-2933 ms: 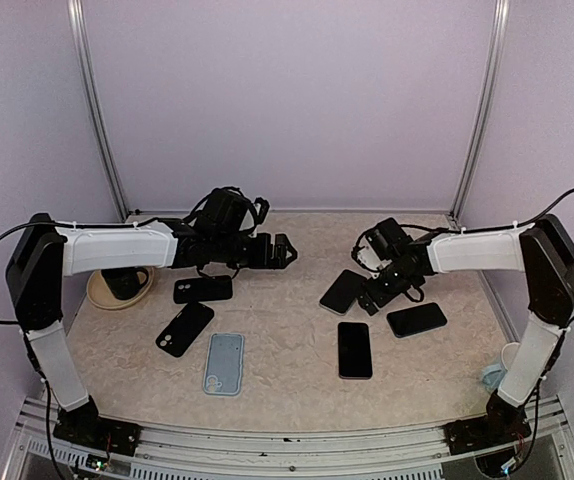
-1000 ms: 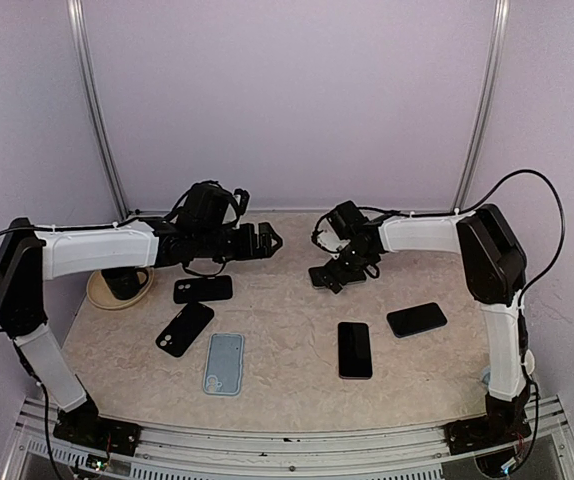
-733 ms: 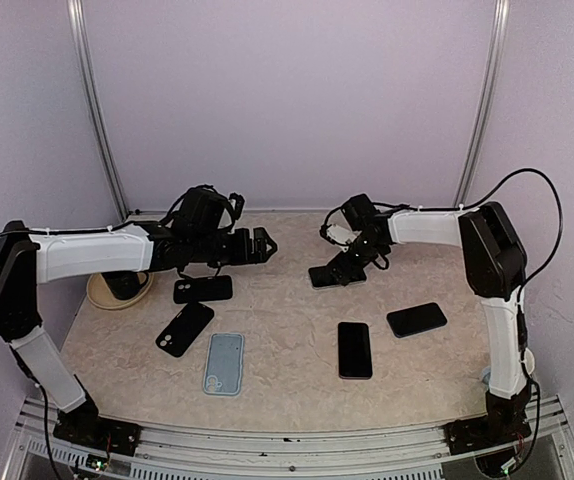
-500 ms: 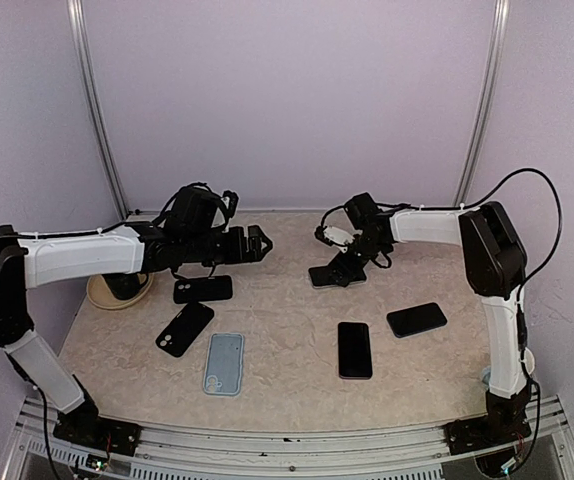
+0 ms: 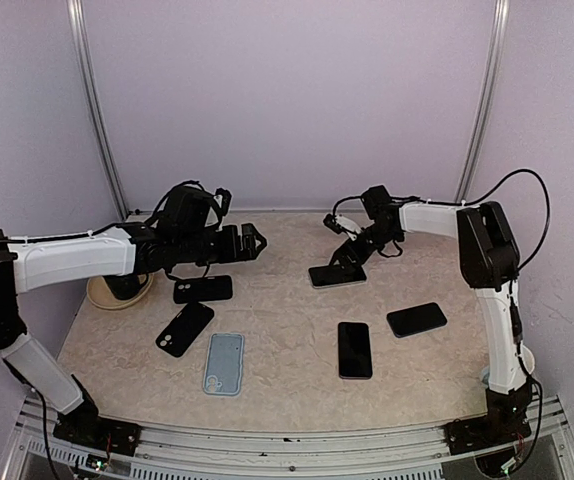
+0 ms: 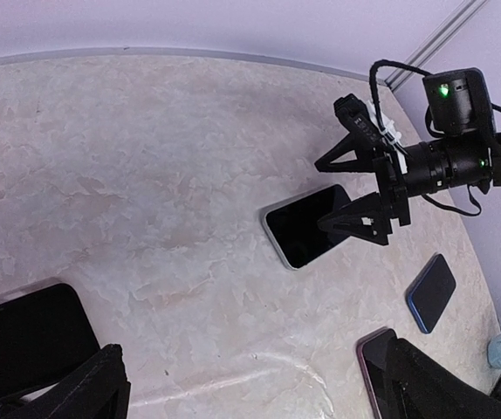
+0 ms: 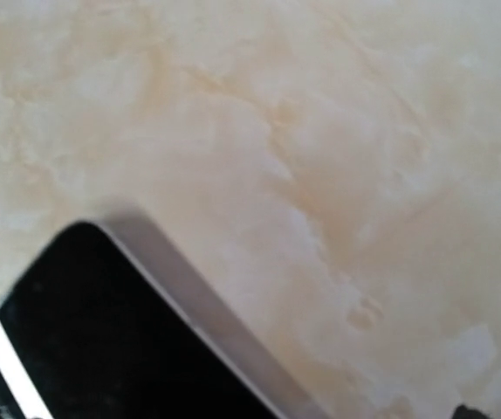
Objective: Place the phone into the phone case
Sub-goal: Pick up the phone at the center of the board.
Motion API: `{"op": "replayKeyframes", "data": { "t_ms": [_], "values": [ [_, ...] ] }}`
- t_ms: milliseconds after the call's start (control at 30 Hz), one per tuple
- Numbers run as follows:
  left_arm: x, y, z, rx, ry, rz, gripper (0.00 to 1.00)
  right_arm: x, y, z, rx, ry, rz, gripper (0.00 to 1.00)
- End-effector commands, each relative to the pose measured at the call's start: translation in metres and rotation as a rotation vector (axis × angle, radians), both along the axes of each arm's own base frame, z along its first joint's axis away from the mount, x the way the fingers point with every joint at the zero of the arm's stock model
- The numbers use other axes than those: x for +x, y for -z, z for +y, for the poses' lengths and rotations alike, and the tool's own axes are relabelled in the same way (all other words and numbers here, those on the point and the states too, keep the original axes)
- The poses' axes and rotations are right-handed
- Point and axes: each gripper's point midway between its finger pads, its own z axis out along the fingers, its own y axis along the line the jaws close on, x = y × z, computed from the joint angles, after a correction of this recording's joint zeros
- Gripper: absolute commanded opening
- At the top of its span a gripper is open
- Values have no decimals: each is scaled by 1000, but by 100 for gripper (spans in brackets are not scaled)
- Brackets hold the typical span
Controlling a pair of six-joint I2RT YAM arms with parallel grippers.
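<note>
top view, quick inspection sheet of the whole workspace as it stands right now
surface: beige marbled table, no spills seen
job's things: far phone, near phone and blue phone on the right; light blue case, upper black case and lower black case on the left
clutter: dark cup on a saucer at the left edge; pale blue item at the right edge, unclear what
grippers: left gripper open, holding nothing; right gripper open, at the far phone
cables: black cable loops off the right arm, clear of the phones
surroundings: lilac walls, metal posts
</note>
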Motion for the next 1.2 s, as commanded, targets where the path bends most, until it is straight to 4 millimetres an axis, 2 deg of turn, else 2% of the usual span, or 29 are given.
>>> {"op": "replayKeyframes", "data": {
  "t_ms": [0,167,333,500,667,833,1033,1167],
  "values": [
    [-2,-6,7,-7,-17,-8,99,-4,13,2,59,2,99,100],
    [-4,-5,7,-8,-16,-5,99,-6,20,-5,58,13,132,100],
    [-4,-4,9,-2,-18,-3,99,-22,25,-9,44,-4,173,100],
    [-5,-3,12,8,-22,-4,99,-48,27,-15,47,-25,216,100],
    [-4,0,15,8,-25,9,99,-62,29,-26,-4,-8,191,100],
    [-5,0,16,-7,-22,7,99,-80,31,-23,-43,-17,156,100],
    [-5,4,19,-2,-25,14,99,-76,47,-22,-177,-3,63,100],
    [-6,2,25,-2,-34,10,99,-69,50,-20,-190,0,36,100]
  ]
}}
